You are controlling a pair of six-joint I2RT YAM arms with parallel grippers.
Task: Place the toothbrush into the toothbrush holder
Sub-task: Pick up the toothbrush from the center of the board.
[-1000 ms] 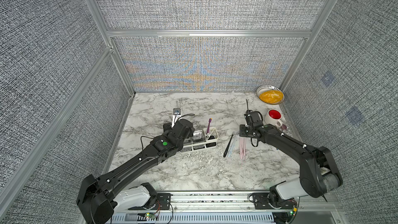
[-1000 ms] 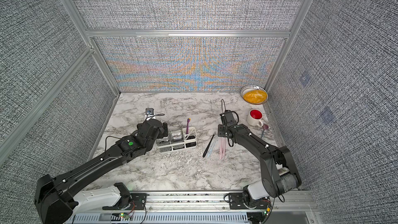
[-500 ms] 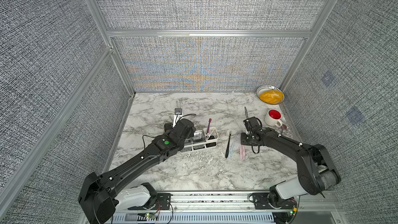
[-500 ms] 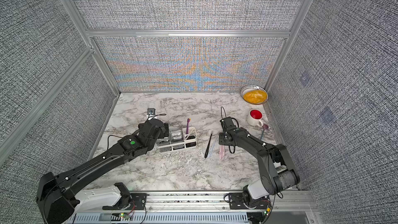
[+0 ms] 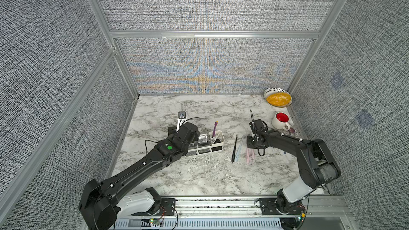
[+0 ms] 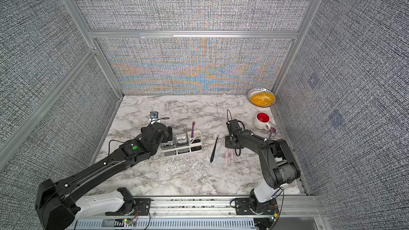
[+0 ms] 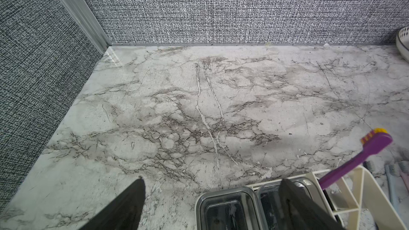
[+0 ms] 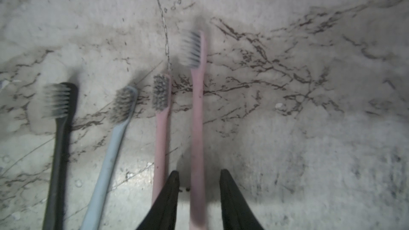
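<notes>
1. The slim pale-pink plastic toothbrush point(image 8: 197, 118) lies flat on the grey-veined white marble surface point(image 5: 199, 173). It is on the robot's right side, well apart from the holder. Its long axis runs front to back, with the head toward the back wall and the tail toward the front rail.
2. It rests on its side. The bristles are dark with paler tips and face a second pink toothbrush point(image 8: 161, 129) just beside it. The wrist picture is blurred, so no finer detail can be told.
3. Further along the same row lie a light-blue toothbrush point(image 8: 110, 151) and a black toothbrush point(image 8: 58, 151), all with heads pointing the same way.
4. The right hand point(image 8: 199, 171) reaches down over the pale-pink handle with one black finger on each side. A narrow gap shows on both sides, so the jaws stand a little apart around the handle and are not yet gripping it.
5. The white rectangular three-compartment toothbrush holder with slotted sides point(image 5: 222, 141) stands near the middle of the surface. Two of its sections carry clear square cups point(image 7: 228, 209). The end compartment nearest the loose brushes holds a purple toothbrush with yellow bristles point(image 5: 215, 129), leaning with its head up.
6. The left hand point(image 7: 212, 179) is spread wide and holds nothing. One finger is over bare surface beside the holder, and the other is above the cups.
7. A white mug with a red inside point(image 5: 281, 121) and a patterned bowl of yellow food point(image 5: 277, 98) sit toward the far right corner.
</notes>
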